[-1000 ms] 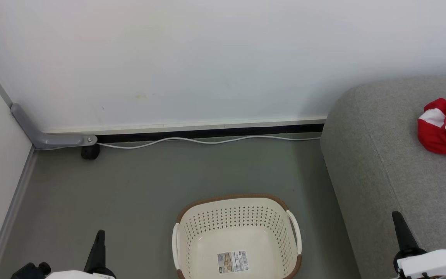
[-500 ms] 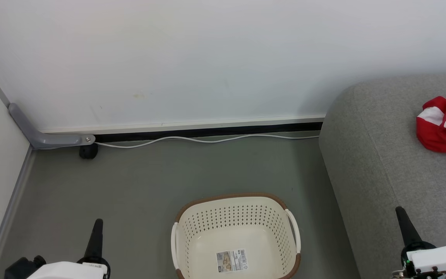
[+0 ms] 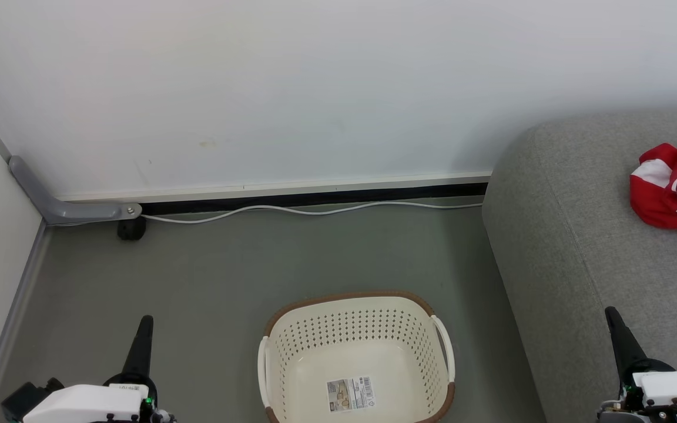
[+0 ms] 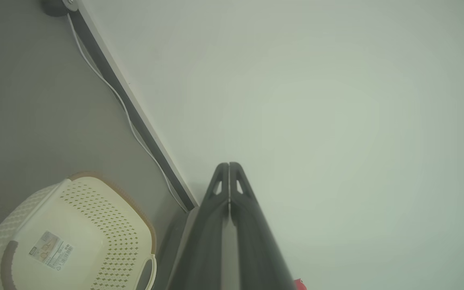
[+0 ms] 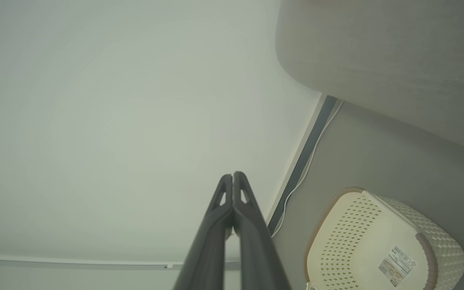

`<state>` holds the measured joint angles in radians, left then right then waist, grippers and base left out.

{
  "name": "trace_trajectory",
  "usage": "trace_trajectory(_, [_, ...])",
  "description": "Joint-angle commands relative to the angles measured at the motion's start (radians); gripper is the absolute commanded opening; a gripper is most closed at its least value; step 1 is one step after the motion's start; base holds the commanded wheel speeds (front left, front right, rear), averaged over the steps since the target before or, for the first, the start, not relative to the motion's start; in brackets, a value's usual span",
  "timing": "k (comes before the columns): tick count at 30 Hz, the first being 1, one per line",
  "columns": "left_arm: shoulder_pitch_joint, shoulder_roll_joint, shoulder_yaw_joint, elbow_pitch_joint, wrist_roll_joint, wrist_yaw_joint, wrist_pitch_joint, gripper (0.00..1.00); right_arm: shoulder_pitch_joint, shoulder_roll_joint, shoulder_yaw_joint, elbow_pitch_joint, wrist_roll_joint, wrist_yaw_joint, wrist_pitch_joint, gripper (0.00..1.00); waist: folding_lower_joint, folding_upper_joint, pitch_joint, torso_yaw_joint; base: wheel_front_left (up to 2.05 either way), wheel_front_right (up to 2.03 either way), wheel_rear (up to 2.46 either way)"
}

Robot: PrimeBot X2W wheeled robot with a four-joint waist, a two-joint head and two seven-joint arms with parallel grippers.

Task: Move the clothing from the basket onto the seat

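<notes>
The cream perforated basket with its brown rim stands on the floor at bottom centre, holding nothing but a paper label. Red clothing with white trim lies bunched on the light-grey seat at the right edge. My left gripper is shut at the lower left, pointing up, apart from the basket. My right gripper is shut at the lower right, over the seat's front. In the wrist views the left gripper and the right gripper each show fingers pressed together, with the basket off to one side.
A white wall runs behind, with a dark baseboard strip and a white cable along the floor. A grey bracket with a black foot sits in the left corner. Grey floor lies between the basket and the wall.
The head view has shifted slightly, so everything sits a little higher and further left. Both grippers show more of their white bodies at the bottom; both stay shut.
</notes>
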<state>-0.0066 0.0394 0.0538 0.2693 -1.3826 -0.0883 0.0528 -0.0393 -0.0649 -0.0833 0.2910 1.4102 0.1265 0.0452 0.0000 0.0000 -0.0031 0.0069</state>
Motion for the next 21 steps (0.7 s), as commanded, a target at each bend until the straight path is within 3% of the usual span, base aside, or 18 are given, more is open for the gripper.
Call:
trace_trajectory(1, [-0.062, 0.01, 0.035, -0.024, -0.035, -0.015, 0.011, 0.0, -0.049, -0.007, 0.01, -0.037, 0.032, 0.004, 0.016, 0.0, 0.0, 0.0, 0.001, -0.001, 0.0, 0.0, 0.0])
trace_trajectory(21, [-0.102, 0.011, 0.06, -0.024, -0.226, -0.042, 0.061, 0.0, -0.069, 0.013, -0.029, -0.046, 0.2, 0.004, 0.067, 0.0, 0.0, 0.0, 0.006, -0.007, 0.0, 0.0, 0.0])
